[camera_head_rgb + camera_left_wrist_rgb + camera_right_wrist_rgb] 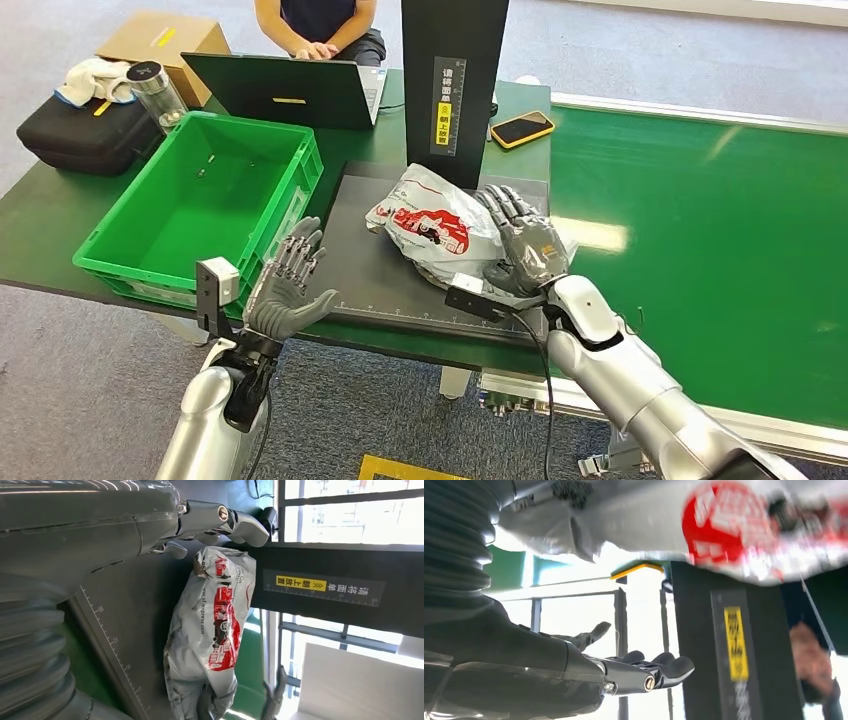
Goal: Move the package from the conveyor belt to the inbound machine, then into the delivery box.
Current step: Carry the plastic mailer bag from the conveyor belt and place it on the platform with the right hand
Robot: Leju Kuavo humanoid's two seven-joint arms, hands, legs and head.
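Green tabletop holds a flat black scanner platform [400,280] where a crinkled white-and-red plastic mailer [430,222] lies beside the right hand [525,250], fingers spread against it at 3 o'clock, while the left hand [290,285] is released at 9 o'clock; slippage is judged unlikely.

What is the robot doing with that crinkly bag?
The robot is moving a package. Right now the white and red package lies on the dark plate of the inbound machine, beside the conveyor belt. The right robot hand rests against the package's side, fingers spread. The left robot hand hovers open near the green delivery box, which the package has not reached yet. A person sits behind a laptop.
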